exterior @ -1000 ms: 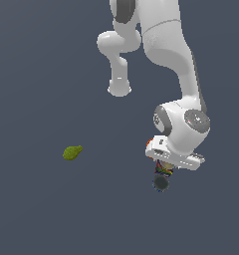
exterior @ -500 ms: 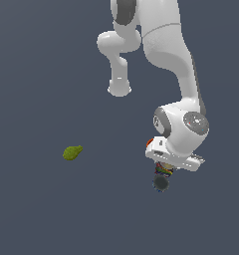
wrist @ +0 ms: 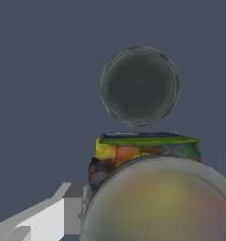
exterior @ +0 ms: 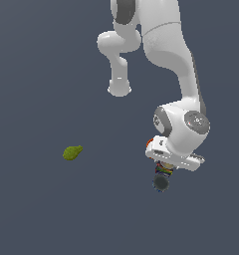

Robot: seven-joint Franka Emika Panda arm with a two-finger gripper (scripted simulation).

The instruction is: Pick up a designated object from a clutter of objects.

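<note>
While the arm has hardly moved since a moment ago, the can (exterior: 163, 169) sits low right of centre right under the jaws, beside the dark grey round object (exterior: 161, 184), and I cannot tell if they grip it.

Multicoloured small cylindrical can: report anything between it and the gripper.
Nothing visible. One finger of the gripper sits beside the multicoloured small cylindrical can; the dark grey round object lies beyond it, not between.

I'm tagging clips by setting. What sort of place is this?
Probably a simulated test scene, not a real room: a flat, featureless grey floor, a plain white arm, and a few loose items like a multicoloured can and a green lumpy object.
</note>
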